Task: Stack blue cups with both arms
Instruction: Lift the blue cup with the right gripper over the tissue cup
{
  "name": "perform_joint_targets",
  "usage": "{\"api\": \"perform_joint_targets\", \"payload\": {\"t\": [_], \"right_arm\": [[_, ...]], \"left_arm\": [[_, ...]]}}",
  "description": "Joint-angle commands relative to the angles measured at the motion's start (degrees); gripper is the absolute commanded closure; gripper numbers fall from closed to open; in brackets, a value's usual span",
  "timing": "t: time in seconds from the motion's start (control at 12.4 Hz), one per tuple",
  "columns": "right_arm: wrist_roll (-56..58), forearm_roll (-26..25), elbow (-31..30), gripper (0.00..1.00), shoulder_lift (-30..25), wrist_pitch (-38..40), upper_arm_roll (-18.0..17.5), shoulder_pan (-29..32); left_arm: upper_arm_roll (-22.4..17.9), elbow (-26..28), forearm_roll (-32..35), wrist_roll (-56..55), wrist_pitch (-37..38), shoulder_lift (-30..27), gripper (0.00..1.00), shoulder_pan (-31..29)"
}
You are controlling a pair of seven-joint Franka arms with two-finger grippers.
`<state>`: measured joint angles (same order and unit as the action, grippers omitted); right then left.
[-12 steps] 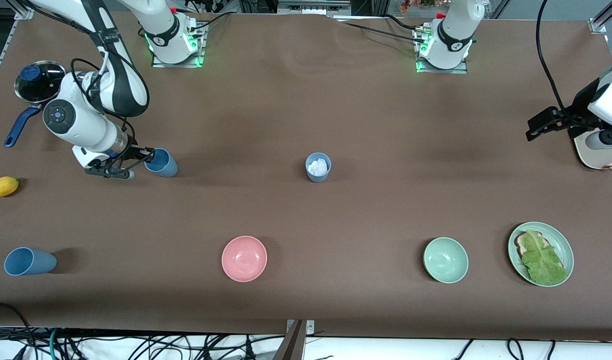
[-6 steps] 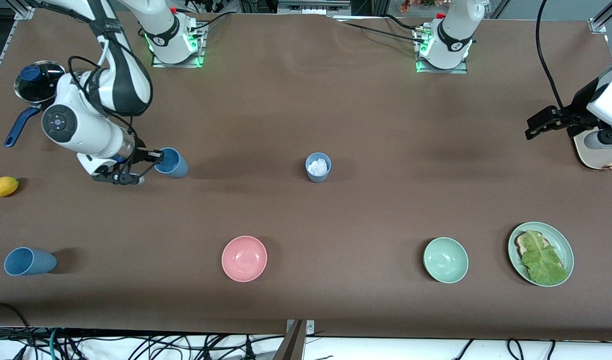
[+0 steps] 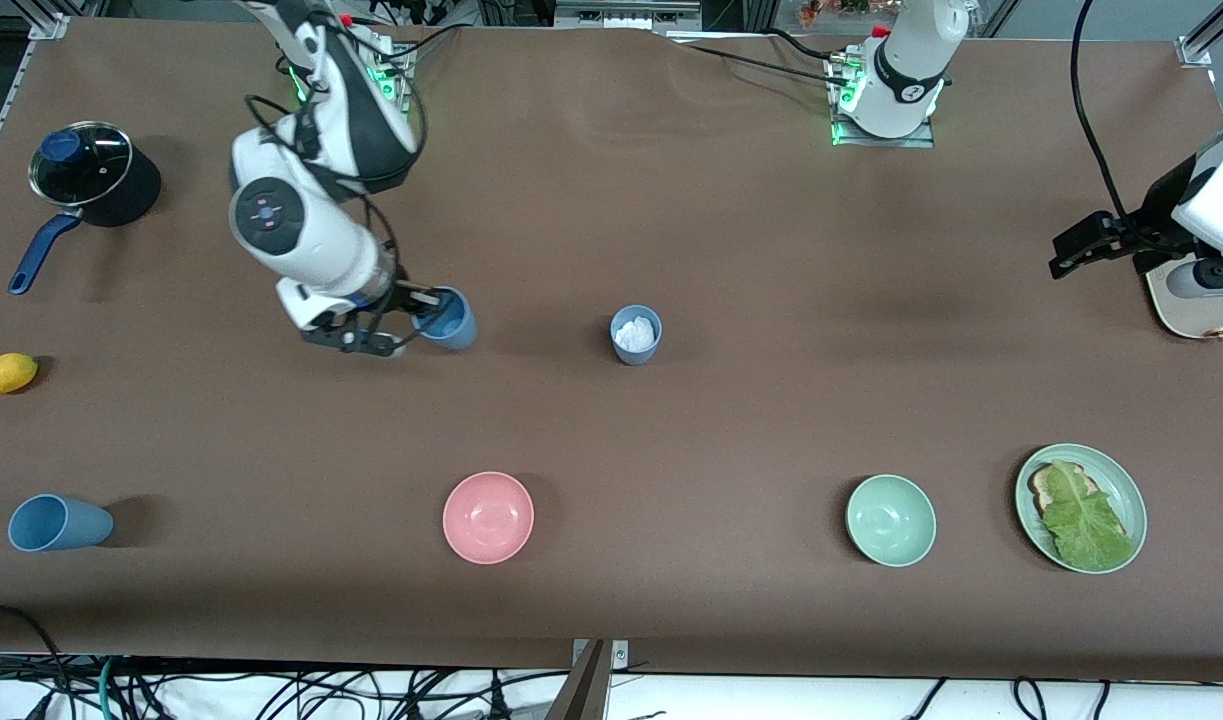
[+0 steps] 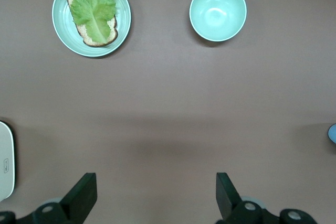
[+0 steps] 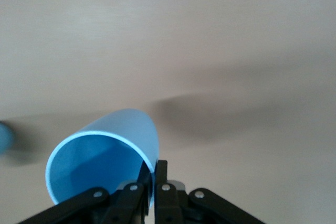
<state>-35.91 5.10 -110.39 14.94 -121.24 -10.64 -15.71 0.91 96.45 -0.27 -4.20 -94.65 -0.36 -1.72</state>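
Since a second ago your right arm has swung away from the pan's end of the table and carried its sky blue cup [image 3: 448, 318] toward the middle, closing much of the gap to the slate blue cup [image 3: 636, 334]. Your right gripper [image 3: 408, 322] is clamped on that cup's rim: in the right wrist view one finger sits inside the wall and the other outside, pinching the sky blue cup [image 5: 105, 163] with its mouth tipped toward the camera. The cup hangs tilted over bare brown table [image 3: 731, 420], between the lidded pan [image 3: 81, 170] and the slate blue cup.

The slate blue cup stands upright near the table's middle with something white and crumpled inside it. You have a third blue cup [image 3: 57, 523] standing upright close to the front camera at the right arm's end, with the yellow fruit [image 3: 6, 372] farther back from it at the same end.

Your left gripper [image 3: 1081, 249] waits at the left arm's end of the table, up over bare cloth beside a white device [image 3: 1186, 300]. Its fingers [image 4: 84, 196] are spread wide with nothing between them. From its wrist you look down on the pale green bowl [image 4: 218, 12] and the green plate [image 4: 59, 22] with bread and lettuce. The pink bowl [image 3: 488, 517] sits nearer the front camera than the carried cup.
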Motion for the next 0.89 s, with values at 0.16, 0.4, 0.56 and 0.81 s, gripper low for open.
{"api": "perform_joint_targets", "payload": {"t": [0.16, 0.4, 0.56, 0.81], "right_arm": [[-13.98, 0.87, 14.48, 1.00, 9.04, 1.44, -0.34, -8.62], [-18.65, 0.87, 16.70, 1.00, 9.75, 1.62, -0.34, -12.32], [-20.59, 0.87, 17.75, 1.00, 9.75, 1.62, -0.43, -13.90], [-21.39, 0.96, 19.77, 1.00, 9.75, 2.23, -0.70, -14.44]], "left_arm": [[-0.03, -0.48, 0.71, 0.68, 1.48, -0.16, 0.00, -0.04], [-0.12, -0.56, 0.71, 0.68, 1.84, -0.16, 0.00, -0.04], [-0.12, -0.56, 0.71, 0.77, 1.84, -0.16, 0.00, -0.04], [-0.12, -0.56, 0.71, 0.77, 1.84, -0.16, 0.00, -0.12]]}}
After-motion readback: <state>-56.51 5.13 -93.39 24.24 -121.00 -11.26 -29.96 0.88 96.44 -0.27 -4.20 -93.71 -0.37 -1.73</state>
